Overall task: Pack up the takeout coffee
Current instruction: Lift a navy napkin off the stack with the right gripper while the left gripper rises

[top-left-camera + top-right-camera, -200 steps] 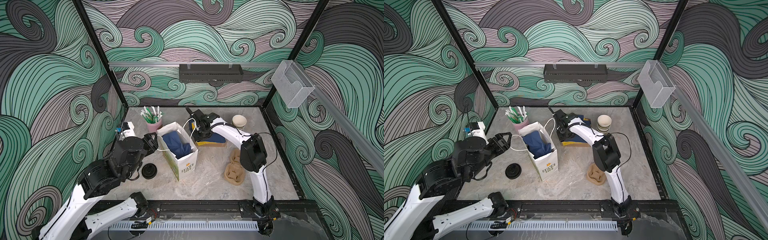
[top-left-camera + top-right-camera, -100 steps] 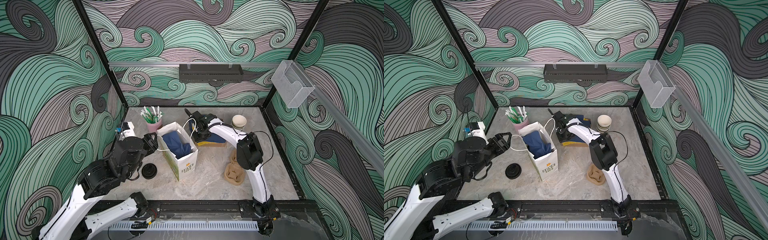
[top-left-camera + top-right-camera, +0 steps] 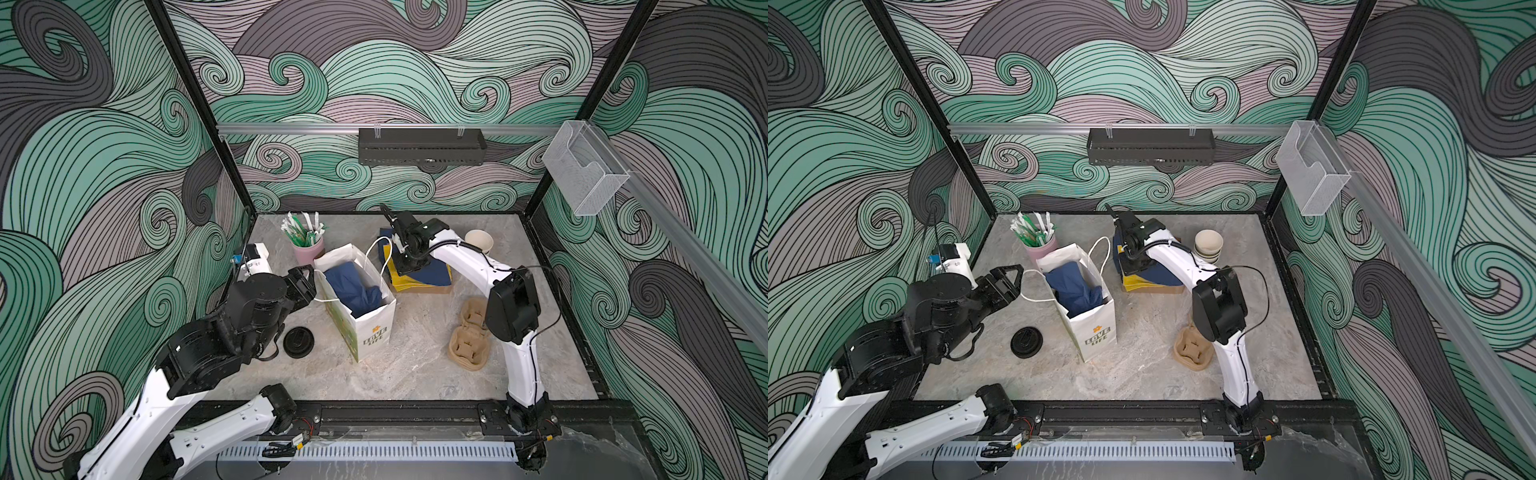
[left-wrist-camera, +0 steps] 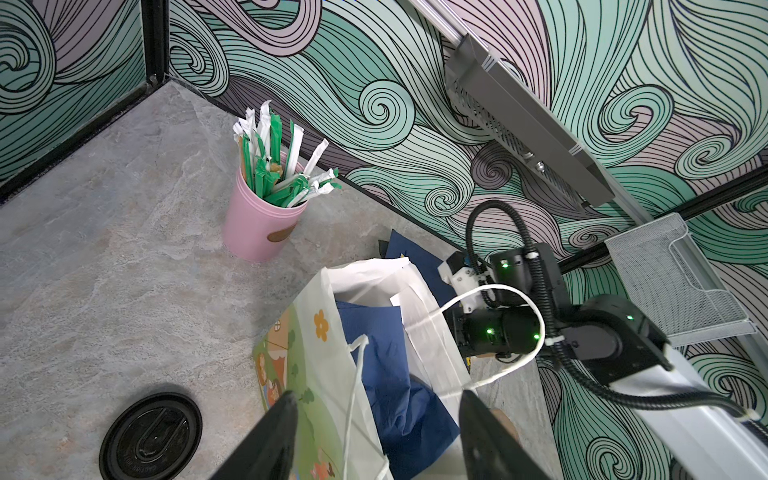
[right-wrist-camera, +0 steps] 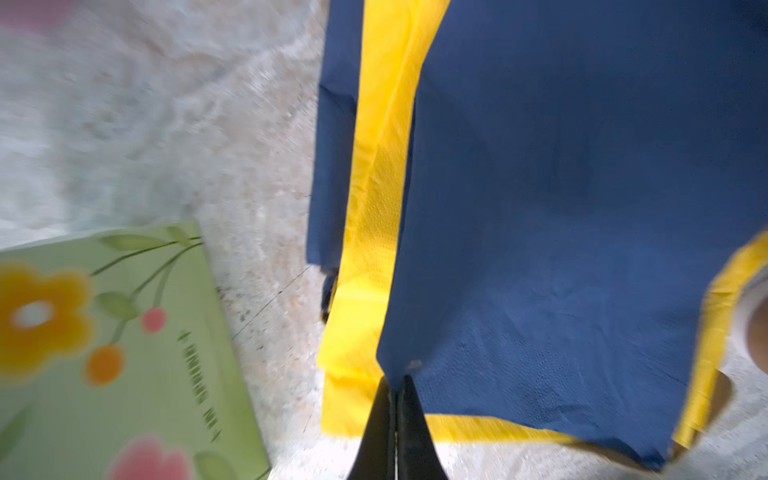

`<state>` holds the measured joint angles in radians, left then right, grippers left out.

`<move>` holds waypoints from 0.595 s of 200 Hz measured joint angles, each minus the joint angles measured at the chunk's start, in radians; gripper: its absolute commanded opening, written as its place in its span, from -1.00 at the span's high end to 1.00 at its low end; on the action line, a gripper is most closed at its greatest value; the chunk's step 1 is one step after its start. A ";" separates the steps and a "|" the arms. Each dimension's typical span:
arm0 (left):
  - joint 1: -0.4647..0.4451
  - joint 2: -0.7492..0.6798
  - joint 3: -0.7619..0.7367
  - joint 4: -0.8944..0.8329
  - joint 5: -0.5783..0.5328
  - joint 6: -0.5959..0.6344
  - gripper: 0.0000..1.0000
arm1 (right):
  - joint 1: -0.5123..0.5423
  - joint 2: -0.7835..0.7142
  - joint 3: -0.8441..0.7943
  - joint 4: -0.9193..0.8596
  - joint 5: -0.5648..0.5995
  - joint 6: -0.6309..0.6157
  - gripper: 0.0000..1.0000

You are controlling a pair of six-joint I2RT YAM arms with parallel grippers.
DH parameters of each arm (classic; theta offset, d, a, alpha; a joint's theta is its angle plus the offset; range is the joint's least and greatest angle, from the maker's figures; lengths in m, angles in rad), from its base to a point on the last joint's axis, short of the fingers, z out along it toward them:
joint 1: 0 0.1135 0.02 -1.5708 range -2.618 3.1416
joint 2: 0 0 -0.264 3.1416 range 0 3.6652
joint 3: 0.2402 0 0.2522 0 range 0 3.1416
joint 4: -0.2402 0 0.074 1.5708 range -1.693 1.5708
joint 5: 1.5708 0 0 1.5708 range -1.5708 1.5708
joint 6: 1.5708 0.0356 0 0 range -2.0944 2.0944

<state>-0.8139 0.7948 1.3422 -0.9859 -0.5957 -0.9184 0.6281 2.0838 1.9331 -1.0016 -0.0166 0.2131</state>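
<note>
Your right gripper (image 5: 397,386), pressed together, pinches the corner of a blue napkin (image 5: 561,208), upper centre. Your left gripper (image 3: 1016,279) hangs spread, empty, beside the paper bag (image 3: 365,328) mid-frame. The takeout coffee is hidden, probably already bagged; only napkins seem left to pack.

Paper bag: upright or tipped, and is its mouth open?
Upright and open: the paper bag stands on its base, mouth spread, blue paper visible inside.

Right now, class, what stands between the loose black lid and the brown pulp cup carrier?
The white paper bag, upright and open, stands between the black lid and the cup carrier; both top views show it.
</note>
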 measured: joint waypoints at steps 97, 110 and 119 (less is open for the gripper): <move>0.000 0.069 0.065 0.177 0.098 0.296 -0.36 | -0.082 -0.311 -0.092 -0.037 -0.179 -0.023 1.00; 0.000 0.097 0.077 0.242 0.159 0.381 -0.38 | -0.116 -0.362 -0.091 -0.040 -0.216 -0.025 1.00; 0.000 0.120 0.085 0.286 0.205 0.444 -0.40 | -0.140 -0.402 -0.085 -0.050 -0.237 -0.031 1.00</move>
<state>-0.8139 0.9146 1.4273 -0.6998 -0.3904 -0.4740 0.4881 1.6814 1.8477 -1.0519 -0.2531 0.1818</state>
